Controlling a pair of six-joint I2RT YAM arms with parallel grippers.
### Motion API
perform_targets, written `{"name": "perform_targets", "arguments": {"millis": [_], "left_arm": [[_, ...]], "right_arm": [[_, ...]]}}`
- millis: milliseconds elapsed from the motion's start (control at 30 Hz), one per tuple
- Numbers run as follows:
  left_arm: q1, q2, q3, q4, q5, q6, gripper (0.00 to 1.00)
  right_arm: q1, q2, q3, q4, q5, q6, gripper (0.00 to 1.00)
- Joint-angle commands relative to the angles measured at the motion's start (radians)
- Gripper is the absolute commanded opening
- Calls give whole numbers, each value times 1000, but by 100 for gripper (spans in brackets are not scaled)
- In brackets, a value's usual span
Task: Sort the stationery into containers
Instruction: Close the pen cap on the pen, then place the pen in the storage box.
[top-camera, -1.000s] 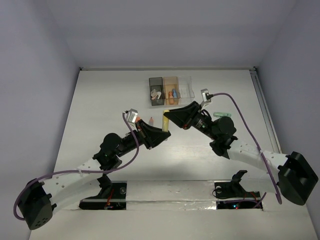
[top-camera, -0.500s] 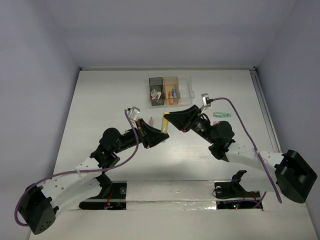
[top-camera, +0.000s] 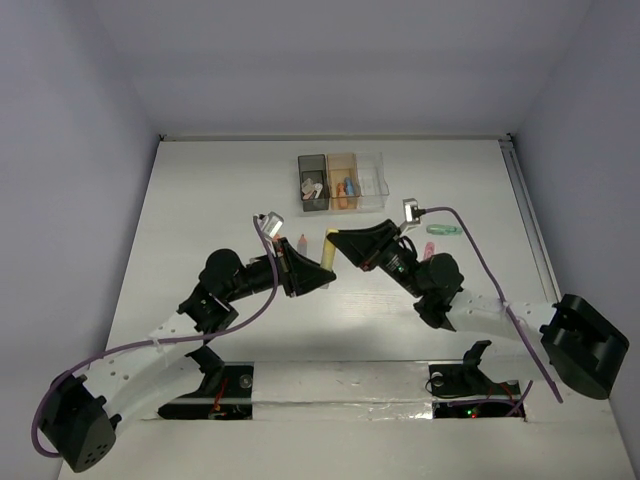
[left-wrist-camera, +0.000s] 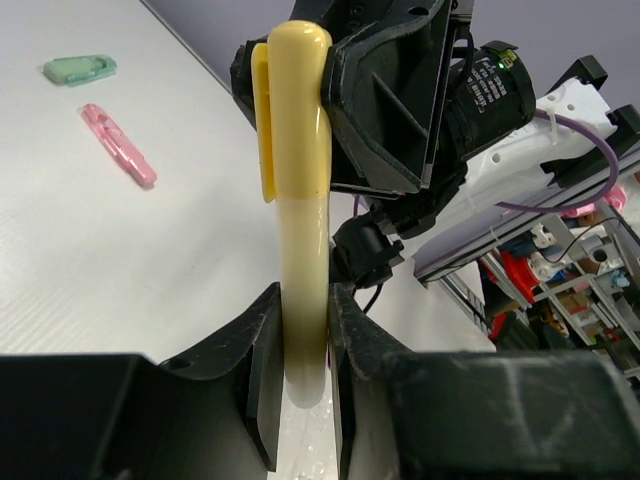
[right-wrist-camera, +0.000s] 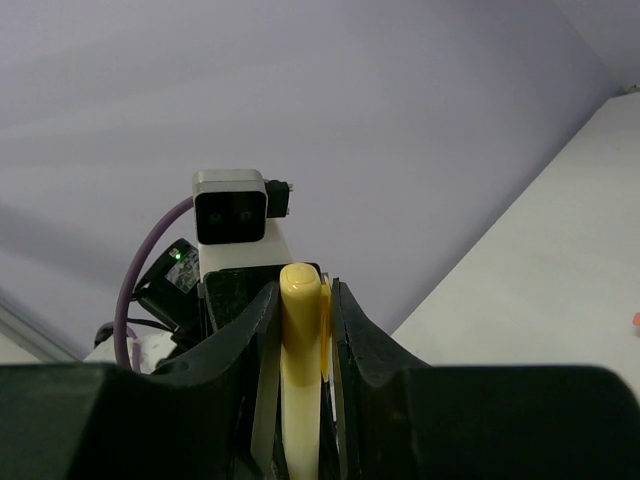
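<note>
Partway: containers (top-camera: 374, 181) part-filled; near them, left end effector (top-camera: 325, 267) and right end effector (top-camera: 337, 238) both pinch the yellow marker (top-camera: 329, 247); pink marker (top-camera: 300, 242), mint marker (top-camera: 443, 229) lie outside.

marker (left-wrist-camera: 300, 180) between left tool (left-wrist-camera: 303, 340), right tool (right-wrist-camera: 302, 340)

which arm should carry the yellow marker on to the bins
Probably the right arm: both hold the marker, but its jaws clamp the capped end, the one nearer the bins; the left arm sits further back.
</note>
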Motion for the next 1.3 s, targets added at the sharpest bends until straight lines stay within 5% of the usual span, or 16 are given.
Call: {"name": "perform_targets", "arguments": {"millis": [0, 233, 267, 300, 333, 400, 433, 467, 500, 800, 1033, 1267], "left_arm": [[83, -70, 188, 385, -235, 8, 0], [84, -44, 161, 383, -195, -19, 3], [84, -50, 144, 356, -189, -20, 18], [84, -57, 133, 336, -189, -18, 18], [84, -66, 122, 318, -182, -16, 38], [84, -111, 102, 231, -182, -4, 58], [84, -129, 89, 190, -187, 19, 83], [84, -151, 84, 93, -190, 37, 95], [84, -200, 82, 31, -196, 57, 99], [84, -513, 82, -416, -446, 224, 99], [84, -444, -20, -335, -371, 177, 99], [84, -415, -108, -227, -337, 151, 99]], "right_arm": [[103, 28, -110, -296, -273, -24, 0], [103, -9, -63, -342, -211, -65, 0], [103, -21, -26, -387, -158, -90, 0], [103, -27, -6, -416, -158, -108, 0], [103, -34, 19, -447, -91, -125, 0], [103, -40, 90, -519, -20, -162, 0], [78, -37, 112, -540, 46, -188, 0], [64, -32, 132, -553, 69, -194, 0], [50, -26, 146, -542, 83, -199, 0], [-194, 120, 368, -617, 102, -301, 0], [-471, 366, 664, -867, -7, -458, 0], [-595, 695, 1100, -1126, -81, -590, 0]]}}
